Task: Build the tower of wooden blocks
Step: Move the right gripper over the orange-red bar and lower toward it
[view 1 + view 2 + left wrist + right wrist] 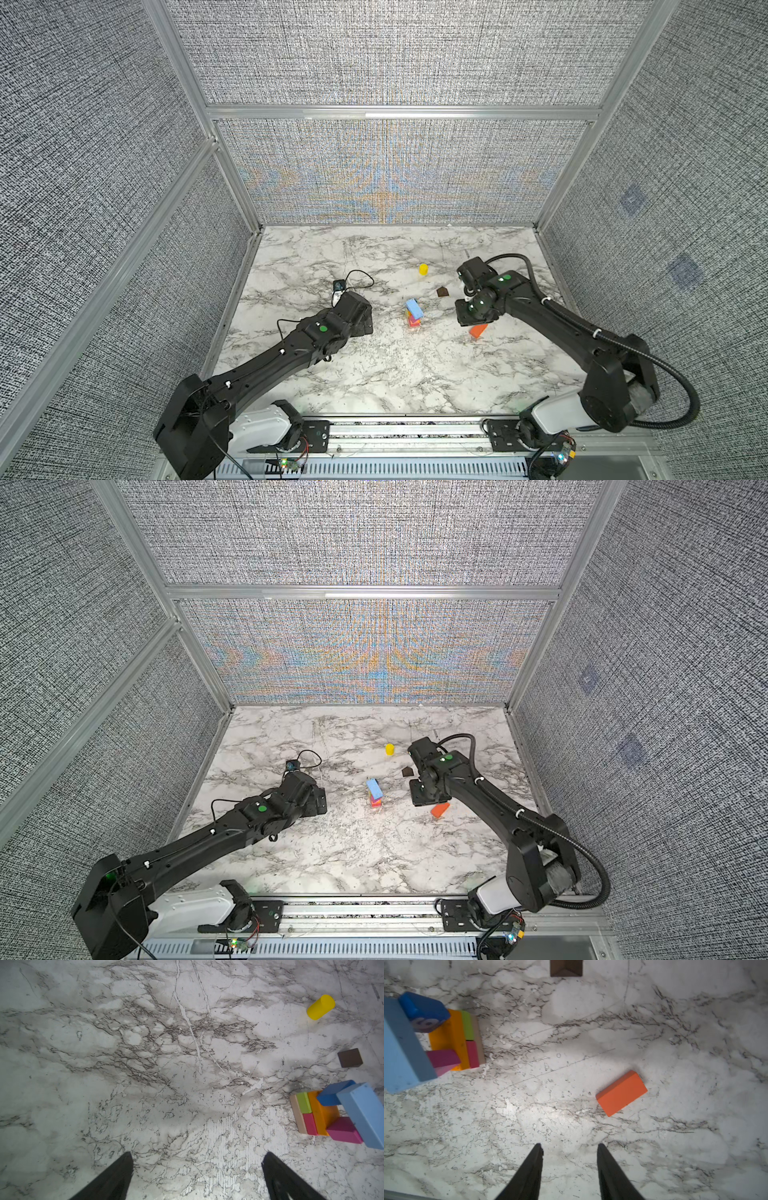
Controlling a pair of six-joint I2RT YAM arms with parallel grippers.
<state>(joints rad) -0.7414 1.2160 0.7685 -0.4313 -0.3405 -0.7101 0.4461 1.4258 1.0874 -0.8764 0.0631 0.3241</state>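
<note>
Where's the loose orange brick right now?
In both top views the orange brick lies flat on the table, right of the tower and apart from it.

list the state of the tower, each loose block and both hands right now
tower, standing, part built, light blue slab on top
orange brick, lying flat on the table, loose, apart from the tower
yellow cylinder, upright, loose
dark brown block, loose, not stacked
left hand, open, empty
right hand, open, empty
</note>
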